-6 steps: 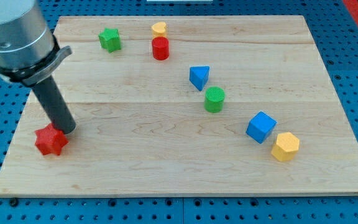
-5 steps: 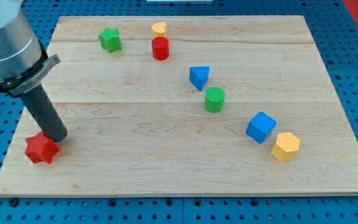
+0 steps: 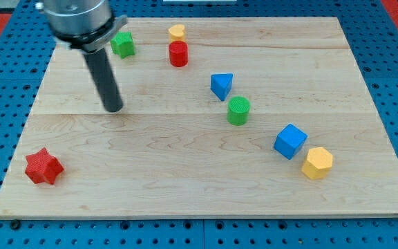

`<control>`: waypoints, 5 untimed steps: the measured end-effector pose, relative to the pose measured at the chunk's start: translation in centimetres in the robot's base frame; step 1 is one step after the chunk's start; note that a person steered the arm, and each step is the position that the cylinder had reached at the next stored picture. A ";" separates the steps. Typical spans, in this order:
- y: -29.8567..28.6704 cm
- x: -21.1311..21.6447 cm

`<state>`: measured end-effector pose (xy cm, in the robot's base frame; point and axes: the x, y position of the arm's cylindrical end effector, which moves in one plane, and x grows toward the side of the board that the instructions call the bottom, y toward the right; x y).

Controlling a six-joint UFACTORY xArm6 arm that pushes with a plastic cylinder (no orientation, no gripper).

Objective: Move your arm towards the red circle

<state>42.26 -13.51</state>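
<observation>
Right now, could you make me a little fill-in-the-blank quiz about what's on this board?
1. My tip touches ____ blocks.
2. The yellow block just above the red circle sits near the view's ____.
3. The red star lies near the view's bottom ____ corner.

Missing words: no; top; left

My tip (image 3: 113, 108) rests on the board, rod leaning toward the view's upper left.

The arm's grey housing (image 3: 78, 17) is cut off by the view's top edge, so only its lower part shows. It overlaps the left edge of the green star (image 3: 123, 44). The blue pegboard (image 3: 392, 83) around the wooden board (image 3: 206, 173) runs out of view on every side.
</observation>
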 end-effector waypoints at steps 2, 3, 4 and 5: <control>5.2 -4.9; 8.7 -6.4; 12.2 -7.6; 15.1 -9.6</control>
